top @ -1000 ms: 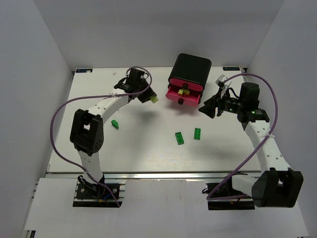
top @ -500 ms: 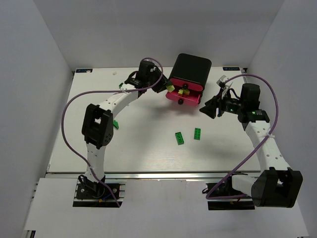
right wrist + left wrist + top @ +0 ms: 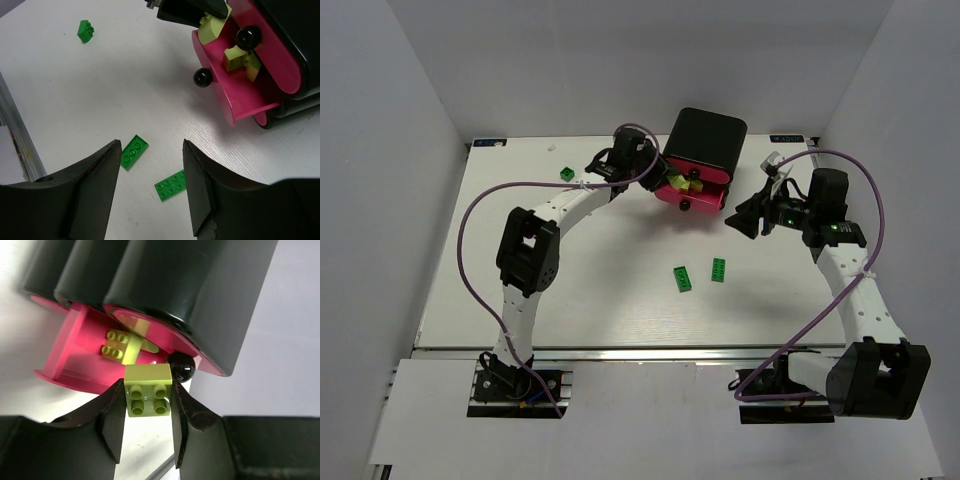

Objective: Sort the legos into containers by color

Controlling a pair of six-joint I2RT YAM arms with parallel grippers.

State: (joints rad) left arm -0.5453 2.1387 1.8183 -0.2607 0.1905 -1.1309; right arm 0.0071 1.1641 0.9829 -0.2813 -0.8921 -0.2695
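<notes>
Start from the table [image 3: 520, 300]: the black cabinet [image 3: 710, 135] stands at its far edge, right of centre, turned a little toward the left arm. Its pink drawer [image 3: 75, 355] is pulled out far enough to show the inside.

Your left claw [image 3: 147, 395] is clenched on the lime block [image 3: 148, 377], pads on two opposite sides and studs facing the wrist camera. In that view the block hangs at the drawer's front lip, just beside the black knob [image 3: 180, 371]. It does not look fully over the hollow.

I judge this step to be the drop, so carry the block a little further in, past the lip, before you let go. Steer to the side away from the knob, because a finger that catches it could push the drawer or shift the cabinet.

A lime piece [image 3: 116, 345] already lies inside, which makes this the right drawer for the colour. Aim for the bare pink floor next to it so the new block cannot land on top and tip out. Lower it close to the floor, open the fingers only slightly, then back straight out the way the drawer points.

Your right claw [image 3: 151, 145] is released and empty, hovering near the cabinet's right side. Keep it clear of the drawer.

The flat green bricks [image 3: 682, 279] lie mid-table, and the green cube [image 3: 566, 174] sits at the far left.
</notes>
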